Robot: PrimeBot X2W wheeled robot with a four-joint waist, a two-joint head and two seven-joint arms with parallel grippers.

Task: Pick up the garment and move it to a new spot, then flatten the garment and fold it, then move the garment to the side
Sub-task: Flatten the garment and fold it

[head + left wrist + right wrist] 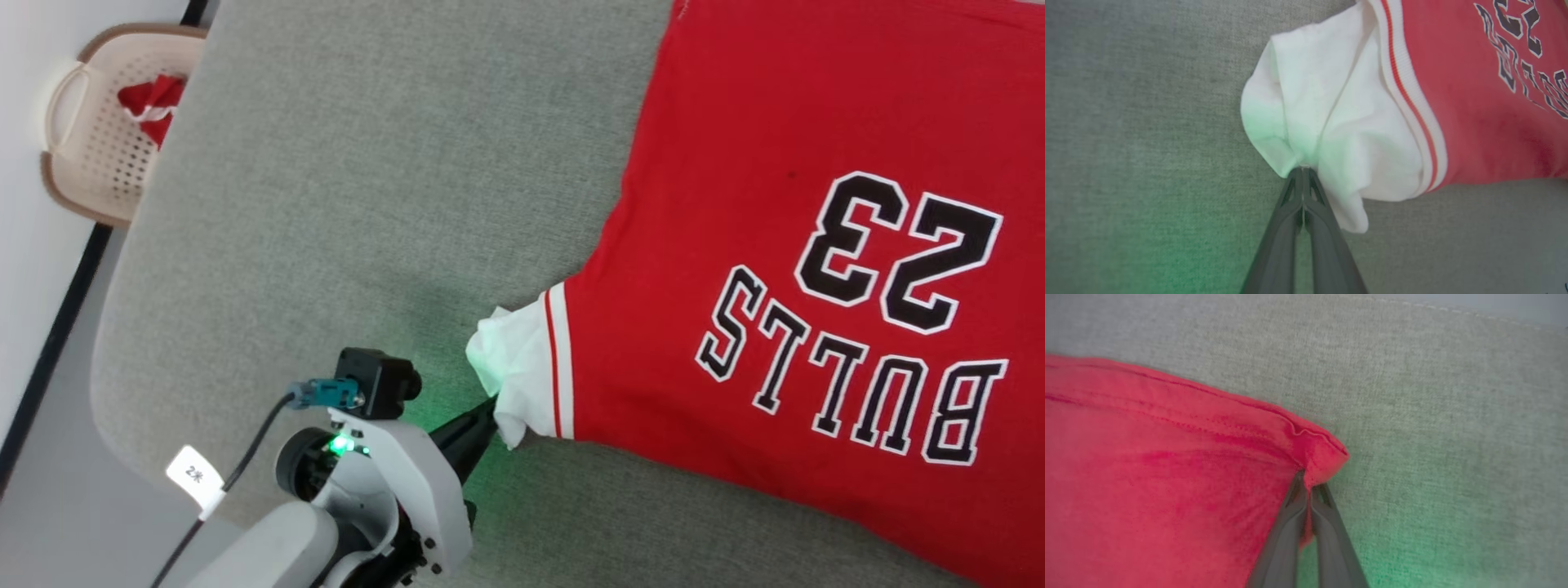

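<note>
Shirt (775, 245) lies spread on grey padded surface (367, 163), print side up; number and lettering read upside down in head view; red body mostly flat and runs off that view's right edge; left gripper (1302, 169) clenched on edge of white sleeve (1331, 102), cloth bunched into folds right at the tips; sleeve sticks out sideways from the red body, which reads as a pull to take the crumple out; right gripper (1306, 477) pinched shut on a red stitched corner (1327, 453), fabric puckered where the fingers bite; which corner of the shirt that is, can't tell from the wrist view; two grips on separate edges make sense for tensioning the cloth before a fold; my read: flatten step in hand, fold not yet begun, sleeve too crumpled to call it flat; risk: thin pinch on the sleeve edge could slip under a hard pull; beige basket (90, 147) with red-white cloth (151, 102) sits off the surface at far left, well apart, not part of this job
</note>
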